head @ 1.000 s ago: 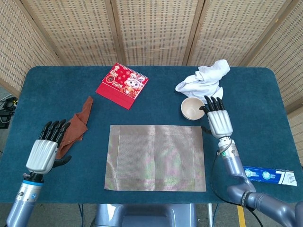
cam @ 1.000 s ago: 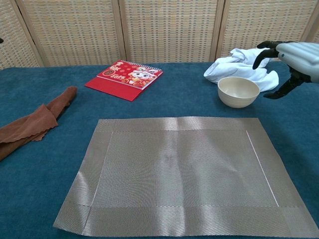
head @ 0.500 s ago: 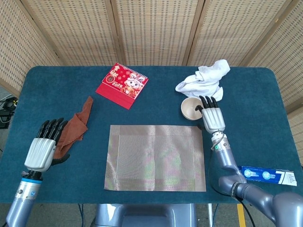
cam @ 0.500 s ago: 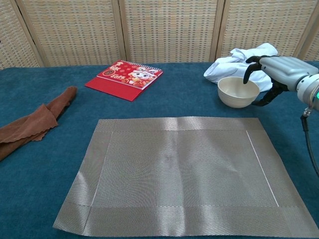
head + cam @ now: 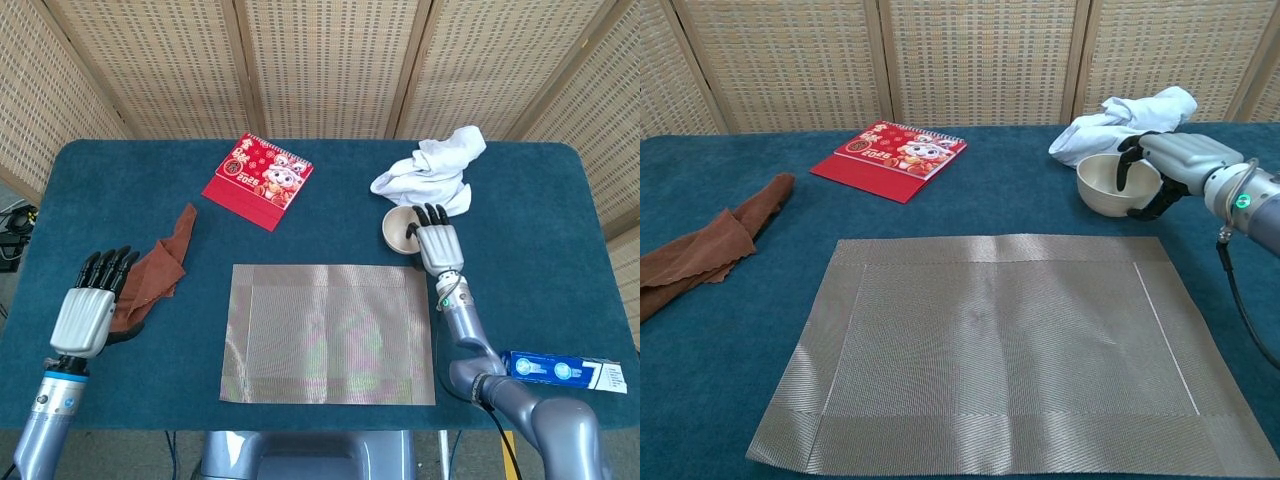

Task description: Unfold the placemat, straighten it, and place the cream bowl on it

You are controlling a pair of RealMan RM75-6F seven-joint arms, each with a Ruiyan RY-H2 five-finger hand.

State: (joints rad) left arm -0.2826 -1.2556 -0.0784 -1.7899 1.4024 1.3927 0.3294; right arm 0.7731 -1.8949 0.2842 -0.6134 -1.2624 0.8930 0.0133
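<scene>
The grey woven placemat (image 5: 330, 332) (image 5: 1010, 340) lies unfolded and flat at the table's middle front. Just beyond its far right corner the cream bowl (image 5: 400, 228) (image 5: 1102, 188) stands upright on the blue cloth, off the mat. My right hand (image 5: 437, 240) (image 5: 1170, 165) is at the bowl's right side. Its fingers hook over the rim into the bowl and the thumb lies against the outer wall, not yet pinching the rim. My left hand (image 5: 85, 300) hovers with fingers apart and nothing in it, at the front left beside a brown cloth; the chest view does not show it.
A red calendar (image 5: 258, 180) (image 5: 890, 158) lies at the back left. A crumpled white cloth (image 5: 430, 170) (image 5: 1120, 125) sits right behind the bowl. The brown cloth (image 5: 160, 270) (image 5: 700, 250) lies left of the mat. A blue toothpaste box (image 5: 565, 370) lies at the front right.
My right hand moved left and down from beside the bowl onto its rim, fingers now curled inside it. The left hand drifted slightly toward the back. Bowl and mat stayed put.
</scene>
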